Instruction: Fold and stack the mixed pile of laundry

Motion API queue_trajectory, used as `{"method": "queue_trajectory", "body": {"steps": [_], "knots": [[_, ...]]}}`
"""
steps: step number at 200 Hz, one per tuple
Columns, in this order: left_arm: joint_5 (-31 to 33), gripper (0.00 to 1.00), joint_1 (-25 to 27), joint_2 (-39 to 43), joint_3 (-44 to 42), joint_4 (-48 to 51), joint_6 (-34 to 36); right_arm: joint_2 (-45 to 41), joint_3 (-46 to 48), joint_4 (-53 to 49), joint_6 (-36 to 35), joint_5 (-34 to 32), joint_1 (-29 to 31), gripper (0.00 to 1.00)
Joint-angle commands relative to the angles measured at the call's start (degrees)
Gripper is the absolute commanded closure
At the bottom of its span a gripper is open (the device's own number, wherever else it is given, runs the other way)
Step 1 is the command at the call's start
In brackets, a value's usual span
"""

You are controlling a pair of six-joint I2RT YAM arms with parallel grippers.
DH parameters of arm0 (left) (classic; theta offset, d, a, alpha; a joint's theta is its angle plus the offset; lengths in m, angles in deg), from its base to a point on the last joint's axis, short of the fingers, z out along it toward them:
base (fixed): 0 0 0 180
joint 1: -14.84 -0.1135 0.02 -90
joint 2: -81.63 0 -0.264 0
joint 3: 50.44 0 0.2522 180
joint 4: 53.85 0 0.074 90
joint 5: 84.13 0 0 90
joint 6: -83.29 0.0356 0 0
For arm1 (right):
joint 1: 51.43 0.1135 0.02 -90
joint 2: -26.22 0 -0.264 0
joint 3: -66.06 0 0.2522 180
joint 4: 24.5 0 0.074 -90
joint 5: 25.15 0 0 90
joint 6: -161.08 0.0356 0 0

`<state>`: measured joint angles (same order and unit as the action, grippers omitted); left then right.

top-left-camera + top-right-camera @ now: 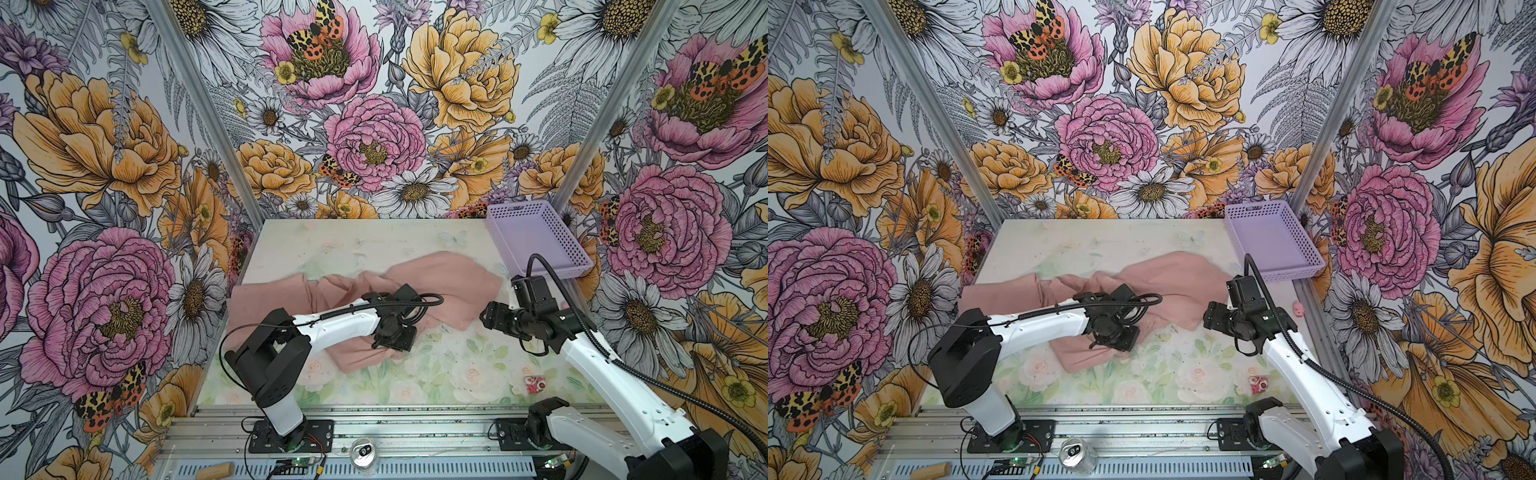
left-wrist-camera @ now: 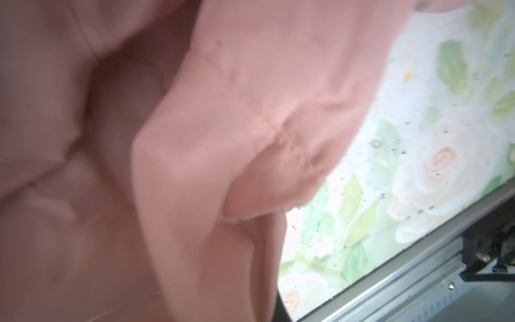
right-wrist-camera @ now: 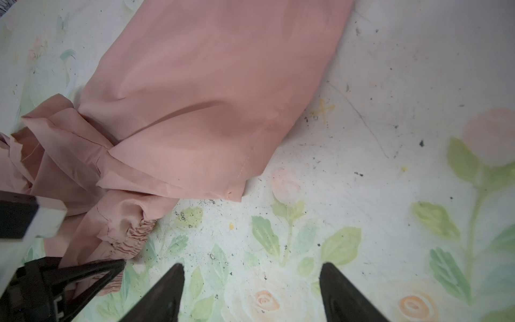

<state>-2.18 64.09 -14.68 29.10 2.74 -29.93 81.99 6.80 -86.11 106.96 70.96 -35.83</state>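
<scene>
On the desk [image 1: 457, 365], mid-width: one heap of dusty-pink cloth [image 1: 440, 282], smooth at both ends, crumpled between, with gathered elastic at the near edge; one garment or two, cannot tell. Far right corner: one lilac basket [image 1: 540, 249]. Two arms: left bent down over the heap, left fingers [image 3: 92, 274] clenched on the elastic edge; right low beside the cloth, right fingers [image 3: 167, 295] released over bare desk.

A crumpled dusty-pink soft garment [image 1: 457, 278] sprawls across the middle of the pale rose-printed tabletop [image 1: 457, 374]. The left gripper [image 1: 390, 343] points down into its near lobe, jaws closed where the cloth puckers. The right gripper [image 1: 487, 316] hangs just beside the garment's right edge. A lilac perforated plastic basket [image 1: 536, 245] sits at the far right corner.
</scene>
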Motion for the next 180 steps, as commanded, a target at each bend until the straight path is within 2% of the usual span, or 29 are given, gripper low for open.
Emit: {"method": "queue_trajectory", "body": {"steps": [1, 73, 111, 142, 180], "knots": [[-1.7, 1.00, -1.1, 3.4, 6.1, -1.2, 2.8, -3.2, 1.3, 1.1, 2.6, -1.2, 0.4, 0.22], [-12.8, 1.00, -5.4, 2.2, 27.0, 3.9, 6.5, -11.6, 0.4, 3.2, 4.5, 1.8, 0.6, 0.22], [-14.9, 1.00, -5.8, -1.7, 40.3, 4.7, 6.8, -12.9, 0.3, 5.2, 4.1, 2.9, 0.7, 0.22], [-18.0, 1.00, -5.5, -9.9, 55.5, 4.7, 6.5, -13.4, -0.6, 5.3, 3.3, 1.1, 0.7, 0.22], [-21.1, 1.00, -4.3, -22.8, 80.9, 4.6, 4.8, -17.2, -1.9, 4.1, 3.7, -4.3, 0.3, 0.22]]}}
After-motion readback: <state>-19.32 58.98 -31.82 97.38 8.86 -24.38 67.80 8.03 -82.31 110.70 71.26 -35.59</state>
